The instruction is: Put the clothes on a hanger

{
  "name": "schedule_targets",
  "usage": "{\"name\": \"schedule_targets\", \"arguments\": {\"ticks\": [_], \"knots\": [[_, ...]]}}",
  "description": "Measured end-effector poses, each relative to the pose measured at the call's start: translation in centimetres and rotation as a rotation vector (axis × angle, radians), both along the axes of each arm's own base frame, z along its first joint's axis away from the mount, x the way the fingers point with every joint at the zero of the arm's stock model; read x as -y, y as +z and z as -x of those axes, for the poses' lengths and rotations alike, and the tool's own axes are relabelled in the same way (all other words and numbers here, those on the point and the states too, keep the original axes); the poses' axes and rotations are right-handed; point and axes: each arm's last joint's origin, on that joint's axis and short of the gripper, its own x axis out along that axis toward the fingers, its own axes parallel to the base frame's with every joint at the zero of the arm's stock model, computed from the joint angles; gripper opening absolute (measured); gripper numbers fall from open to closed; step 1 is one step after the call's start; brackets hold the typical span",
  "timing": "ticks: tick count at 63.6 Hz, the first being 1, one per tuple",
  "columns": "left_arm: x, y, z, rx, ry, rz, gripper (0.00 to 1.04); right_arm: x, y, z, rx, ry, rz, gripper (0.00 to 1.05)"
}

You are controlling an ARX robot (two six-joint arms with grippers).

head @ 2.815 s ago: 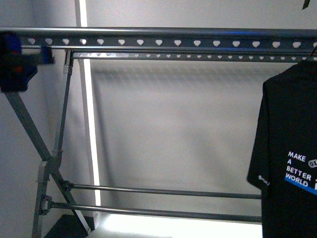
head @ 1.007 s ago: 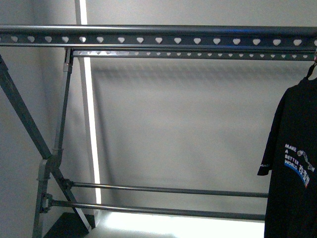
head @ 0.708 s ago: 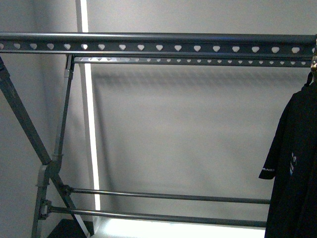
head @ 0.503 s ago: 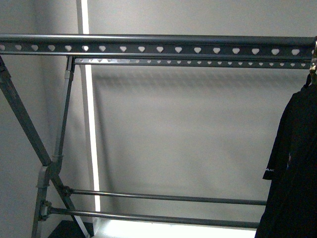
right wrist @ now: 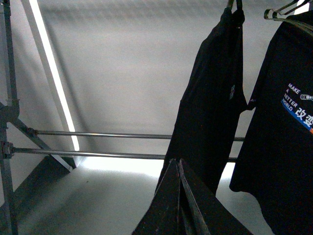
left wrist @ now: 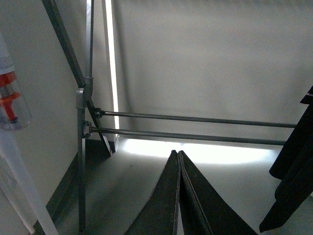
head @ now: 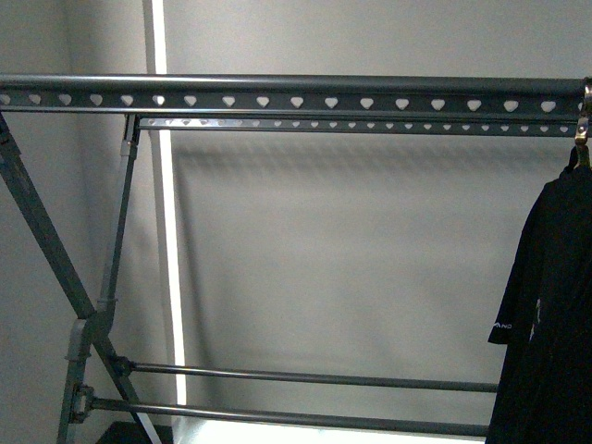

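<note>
One turned edge-on since earlier, two clothes (right wrist: 210,98) (right wrist: 279,122) hang from hanger (head: 296,92)

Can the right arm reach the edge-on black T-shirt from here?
Probably yes: in the right wrist view the right gripper, jaws together, points straight at the edge-on black T-shirt, with nothing between them.

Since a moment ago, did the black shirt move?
Yes. The black shirt turned edge-on, hiding its print.

The T-shirt (head: 550,305) has turned edge-on, its print now hidden, and the left arm has left the front view
</note>
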Motion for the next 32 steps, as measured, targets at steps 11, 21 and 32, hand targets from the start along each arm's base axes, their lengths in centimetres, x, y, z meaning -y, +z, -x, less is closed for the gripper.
{"name": "schedule_targets", "arguments": {"ticks": [11,21,32], "knots": [[0.0,0.0,0.0,0.0,0.001,0.0,0.04,0.0,-0.9,0.5,-0.002,-0.006,0.0,0.02],[0.0,0.0,0.0,0.0,0.001,0.0,0.04,0.0,-1.5,0.9,0.0,-0.006,0.0,0.02],[0.0,0.0,0.0,0.0,0.001,0.0,0.04,0.0,-2.0,1.3,0.0,-0.006,0.0,0.02]]}}
